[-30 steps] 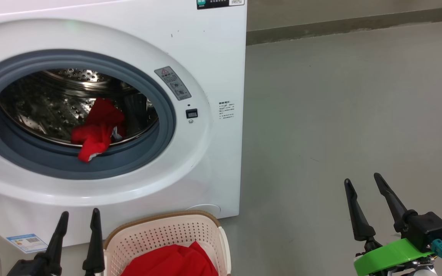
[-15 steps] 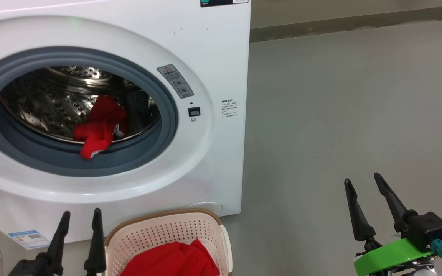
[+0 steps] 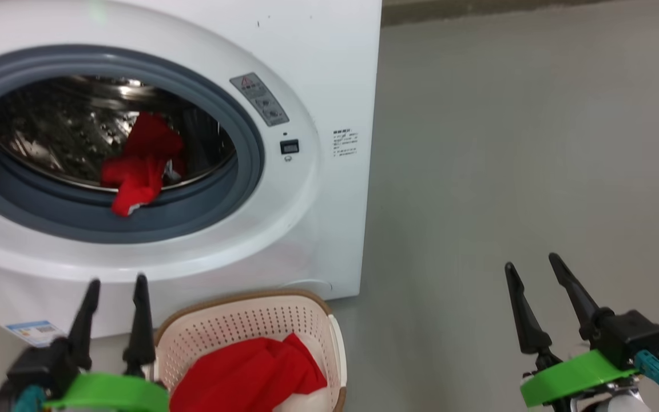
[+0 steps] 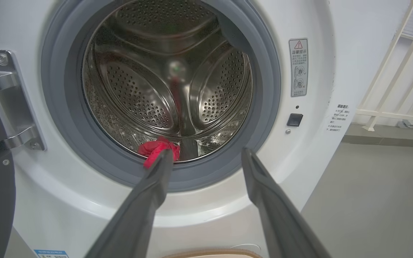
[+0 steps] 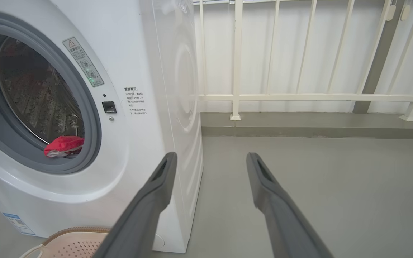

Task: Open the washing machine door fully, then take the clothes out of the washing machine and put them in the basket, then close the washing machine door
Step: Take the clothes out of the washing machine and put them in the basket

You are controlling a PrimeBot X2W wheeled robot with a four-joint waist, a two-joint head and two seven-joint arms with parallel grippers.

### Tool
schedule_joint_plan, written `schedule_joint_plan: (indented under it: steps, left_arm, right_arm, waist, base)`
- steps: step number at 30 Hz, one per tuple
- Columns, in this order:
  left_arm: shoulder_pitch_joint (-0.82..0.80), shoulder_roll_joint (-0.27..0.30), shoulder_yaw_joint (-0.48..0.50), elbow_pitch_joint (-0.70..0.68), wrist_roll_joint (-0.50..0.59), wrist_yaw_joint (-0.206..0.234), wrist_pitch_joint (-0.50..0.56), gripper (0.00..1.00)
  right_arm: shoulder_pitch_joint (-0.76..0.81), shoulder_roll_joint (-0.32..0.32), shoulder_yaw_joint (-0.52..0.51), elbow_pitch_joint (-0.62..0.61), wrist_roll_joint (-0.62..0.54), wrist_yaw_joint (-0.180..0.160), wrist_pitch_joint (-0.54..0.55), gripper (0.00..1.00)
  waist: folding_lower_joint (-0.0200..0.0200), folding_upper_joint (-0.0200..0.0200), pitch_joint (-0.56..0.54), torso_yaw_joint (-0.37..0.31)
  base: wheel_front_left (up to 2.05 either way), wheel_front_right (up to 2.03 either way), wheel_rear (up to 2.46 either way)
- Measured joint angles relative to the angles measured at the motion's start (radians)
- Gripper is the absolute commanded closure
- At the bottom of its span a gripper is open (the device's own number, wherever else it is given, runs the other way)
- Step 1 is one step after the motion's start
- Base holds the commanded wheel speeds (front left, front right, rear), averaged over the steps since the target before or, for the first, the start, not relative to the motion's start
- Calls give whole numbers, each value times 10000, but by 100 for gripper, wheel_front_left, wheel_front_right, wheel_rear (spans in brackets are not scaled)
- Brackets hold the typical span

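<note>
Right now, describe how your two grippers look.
The left gripper and right gripper each carry two long, dark, tapering fingers with pointed tips, above a bright green plastic bracket. A teal cable connector plugs into the right gripper's black block.

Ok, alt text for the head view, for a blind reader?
A white washing machine stands open, a red garment draped over the grey ring at its mouth. On the floor before it, a cream basket holds more red cloth. The left claw and right claw stand open and empty at the bottom corners.
</note>
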Motion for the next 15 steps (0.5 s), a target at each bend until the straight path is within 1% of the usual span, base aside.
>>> schedule_joint_plan:
  steps: [6, 9, 15]
  left_arm:
    - [-1383, 15, 148, 673, 81, -25, 0, 0]
    - [-2172, 54, 249, 1095, 75, -153, 0, 0]
    - [-3575, 334, 430, 1973, 79, -272, 0, 0]
  right_arm:
    - [-508, -2, 144, 12, -12, 0, 0, 0]
    - [-675, -2, 178, -25, -52, 0, 0, 0]
    - [-1219, -10, 230, -54, -52, 0, 0, 0]
  waist:
    - [0, 0, 632, 73]
    - [0, 0, 1003, 106]
    - [0, 0, 1799, 96]
  base:
    - [0, 0, 0]
    - [0, 0, 0]
    - [0, 0, 0]
